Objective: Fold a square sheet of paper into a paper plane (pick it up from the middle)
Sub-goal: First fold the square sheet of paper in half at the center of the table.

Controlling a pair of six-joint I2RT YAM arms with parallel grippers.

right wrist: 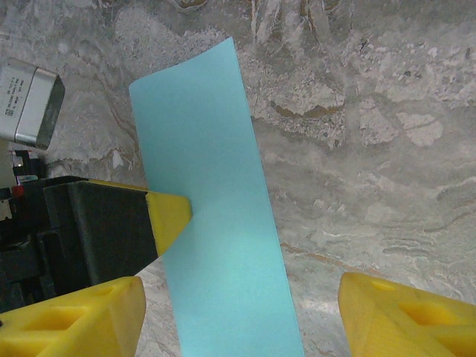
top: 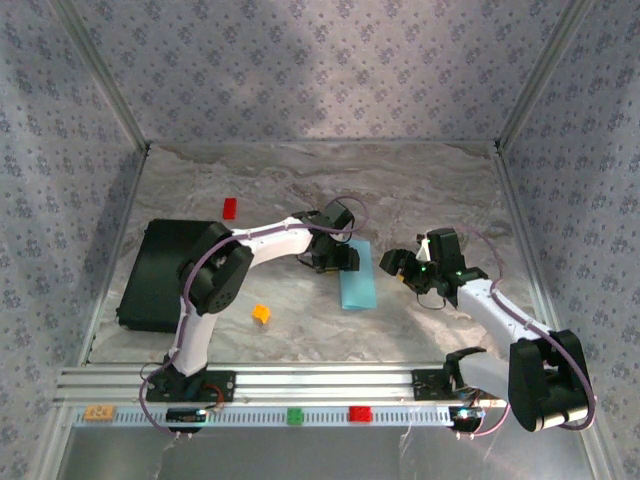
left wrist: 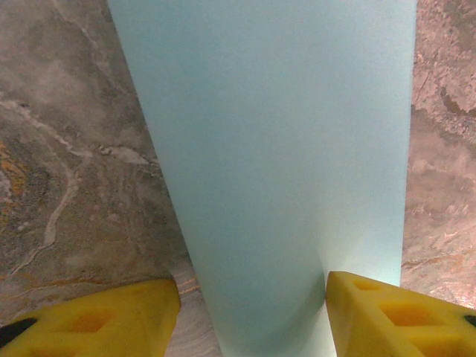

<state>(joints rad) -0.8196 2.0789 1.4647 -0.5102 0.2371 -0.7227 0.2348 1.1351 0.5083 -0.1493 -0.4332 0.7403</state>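
The square sheet of paper [top: 358,282] is light blue and lies on the marble as a long narrow rectangle; no paper plane is in view. My left gripper [top: 340,262] sits low at the sheet's upper left edge, open. In the left wrist view the paper [left wrist: 275,149] runs between the yellow fingertips [left wrist: 119,316], bulging up near the right one, and the left gripper [left wrist: 253,286] holds nothing. My right gripper [top: 403,265] hovers just right of the sheet, open. Below the right gripper [right wrist: 242,286] the paper [right wrist: 216,223] runs as a strip, with a left-arm fingertip [right wrist: 169,217] at its edge.
A black slab [top: 160,270] lies at the left. A red block [top: 230,208] sits behind it and an orange block [top: 261,314] to the left of the paper. A green block [top: 295,416] and a red block [top: 359,413] rest on the front rail. Patterned walls enclose the table.
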